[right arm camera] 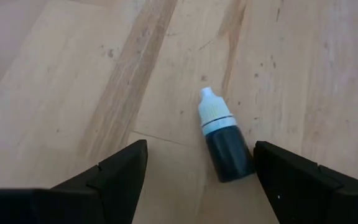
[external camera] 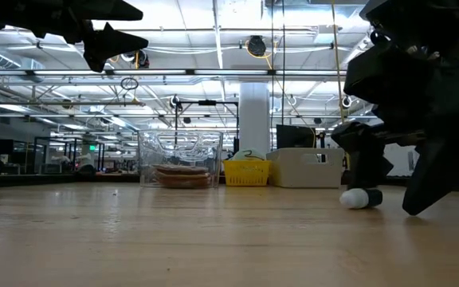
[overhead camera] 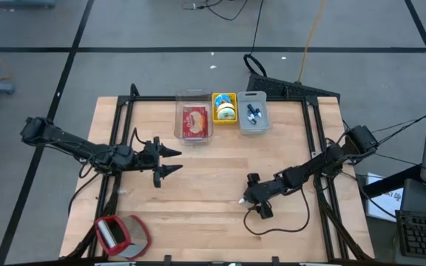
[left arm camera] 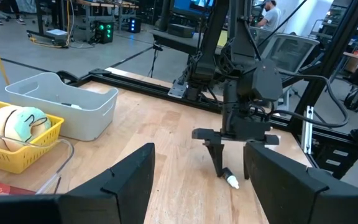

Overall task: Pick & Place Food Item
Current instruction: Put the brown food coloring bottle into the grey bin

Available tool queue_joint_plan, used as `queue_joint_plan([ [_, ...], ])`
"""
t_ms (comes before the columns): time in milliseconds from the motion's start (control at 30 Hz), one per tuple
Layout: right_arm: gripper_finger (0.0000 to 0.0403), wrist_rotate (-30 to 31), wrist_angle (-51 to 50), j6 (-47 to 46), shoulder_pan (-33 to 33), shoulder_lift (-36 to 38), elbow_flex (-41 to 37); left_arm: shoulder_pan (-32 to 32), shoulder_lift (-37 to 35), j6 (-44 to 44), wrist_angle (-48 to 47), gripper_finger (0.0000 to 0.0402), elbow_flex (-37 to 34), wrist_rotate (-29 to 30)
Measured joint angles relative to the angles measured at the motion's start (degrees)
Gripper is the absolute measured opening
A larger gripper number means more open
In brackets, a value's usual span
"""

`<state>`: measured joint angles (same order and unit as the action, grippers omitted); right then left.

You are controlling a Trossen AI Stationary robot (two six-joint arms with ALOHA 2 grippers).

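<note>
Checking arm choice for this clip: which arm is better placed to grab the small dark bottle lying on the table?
Right. The right gripper hangs open, fingers either side of the small bottle. The left gripper waits, raised, across the table.

A small dropper bottle (right arm camera: 225,137) is seen lying on its side on the bare wooden table (overhead camera: 205,177), in the right half, near the front. The body is dark, almost black, and the cap (right arm camera: 209,103) is white with a narrow tip. In the right wrist view the bottle is framed between two dark fingers (right arm camera: 110,173), with clear wood only on its left; no gap is visible between its base and the right-hand finger. In the high view only the white tip (overhead camera: 240,200) is visible
</note>
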<state>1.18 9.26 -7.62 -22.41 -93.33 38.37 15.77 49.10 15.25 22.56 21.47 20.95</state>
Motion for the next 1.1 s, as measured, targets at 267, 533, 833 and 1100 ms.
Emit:
queue_joint_plan([
  [267,0.0281,1.78,6.70,1.02,0.17,-3.30,-0.02,0.00,0.00,-0.02,-0.02,0.0253,-0.02,0.00],
  [533,0.0281,3.17,7.04,2.44,0.98,-4.53,0.09,0.01,0.02,0.00,0.00,0.0253,-0.02,0.00],
  [833,0.0233,3.22,6.78,2.34,1.01,-4.60,0.11,0.02,0.00,0.00,-0.02,0.0253,-0.02,-0.02],
  [1100,0.0181,3.20,5.93,2.34,1.01,-4.58,0.15,0.02,0.00,0.00,0.00,0.0253,-0.02,0.00],
])
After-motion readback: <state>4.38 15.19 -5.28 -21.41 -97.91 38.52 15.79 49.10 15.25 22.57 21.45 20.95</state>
